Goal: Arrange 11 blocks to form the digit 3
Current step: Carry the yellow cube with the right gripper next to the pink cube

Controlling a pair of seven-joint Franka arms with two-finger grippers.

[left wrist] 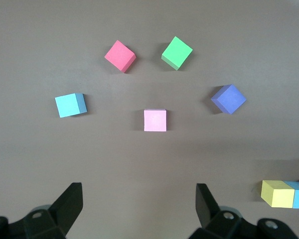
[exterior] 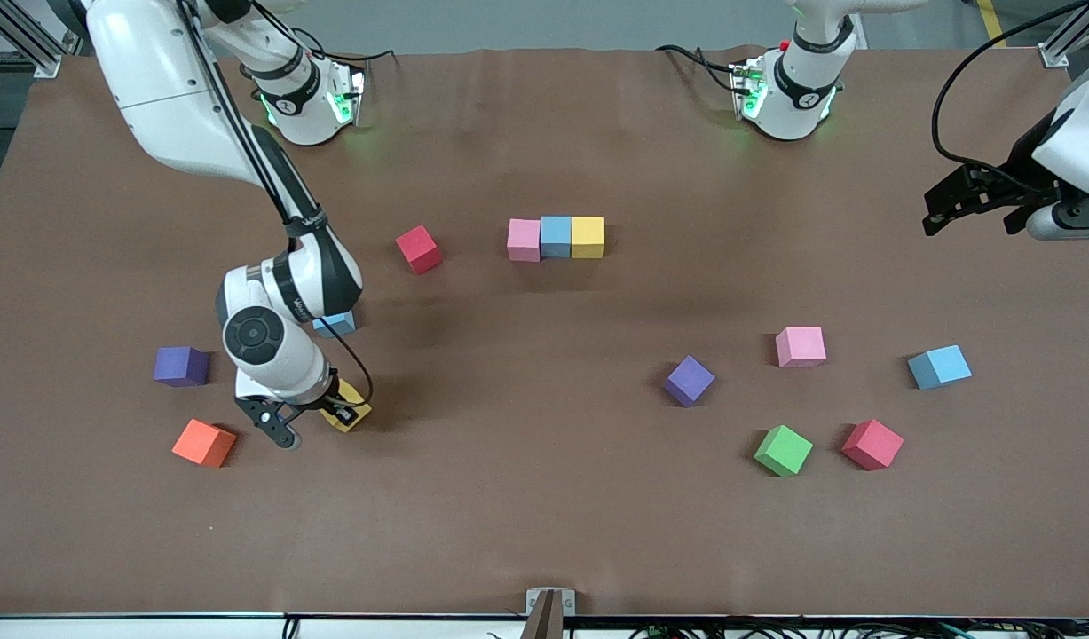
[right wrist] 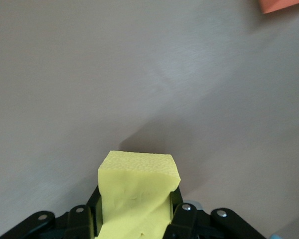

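My right gripper (exterior: 324, 417) is low over the table near the right arm's end, shut on a yellow block (exterior: 348, 409); the block (right wrist: 137, 191) fills the space between its fingers (right wrist: 175, 206). A pink (exterior: 524, 240), a blue (exterior: 556, 236) and a yellow block (exterior: 587, 237) stand side by side in a row at mid-table. Loose blocks lie around: red (exterior: 418, 248), purple (exterior: 180, 366), orange (exterior: 204, 443), and a blue one (exterior: 335, 323) partly hidden by the right arm. My left gripper (left wrist: 138, 194) hangs open and empty over the left arm's end.
A cluster of loose blocks lies toward the left arm's end: purple (exterior: 689, 380), pink (exterior: 800, 346), blue (exterior: 939, 366), green (exterior: 783, 450), red (exterior: 872, 444). The brown table (exterior: 526, 515) has bare surface along the edge nearest the front camera.
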